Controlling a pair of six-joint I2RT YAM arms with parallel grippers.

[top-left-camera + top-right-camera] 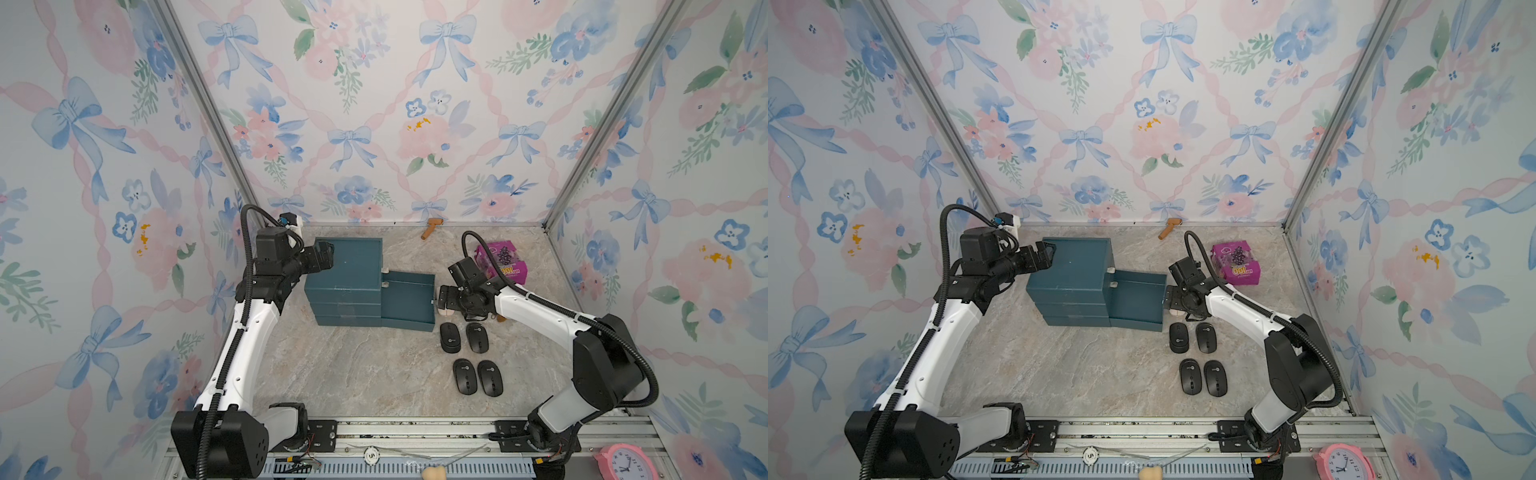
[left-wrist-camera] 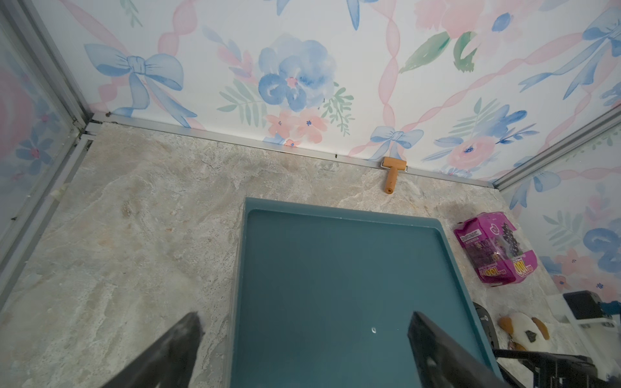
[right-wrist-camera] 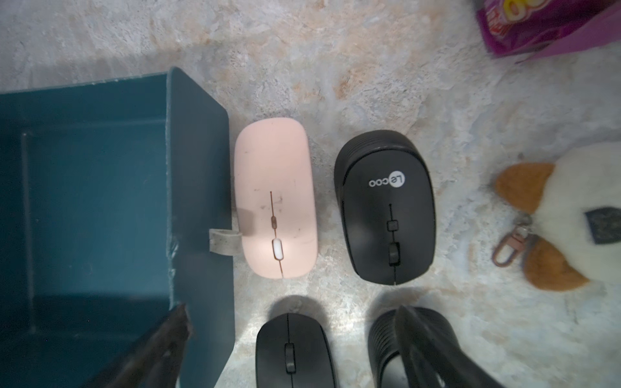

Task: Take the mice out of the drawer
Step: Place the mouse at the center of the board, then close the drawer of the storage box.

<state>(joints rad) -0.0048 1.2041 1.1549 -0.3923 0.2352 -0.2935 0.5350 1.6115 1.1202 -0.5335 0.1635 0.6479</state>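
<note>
Several black mice (image 1: 450, 337) (image 1: 1178, 337) lie in pairs on the table, in front of the pulled-out blue drawer (image 1: 409, 299) (image 1: 1138, 299). The right wrist view shows a pale pink mouse (image 3: 275, 201) lying beside the drawer (image 3: 94, 201) front. A black mouse (image 3: 386, 208) lies next to it, with two more black mice (image 3: 289, 349) nearer the camera. No mouse shows in the part of the drawer that I see. My right gripper (image 3: 292, 312) (image 1: 442, 299) hangs open over these mice and holds nothing. My left gripper (image 2: 304, 317) (image 1: 326, 253) is open above the blue cabinet top (image 2: 336, 268).
A brown-and-white plush keychain (image 3: 571, 188) (image 2: 521, 327) lies just right of the mice. A purple packet (image 1: 503, 259) (image 2: 494, 248) sits behind the right arm. A wooden roller (image 1: 430, 228) rests against the back wall. A pink clock (image 1: 623, 463) stands at the front right.
</note>
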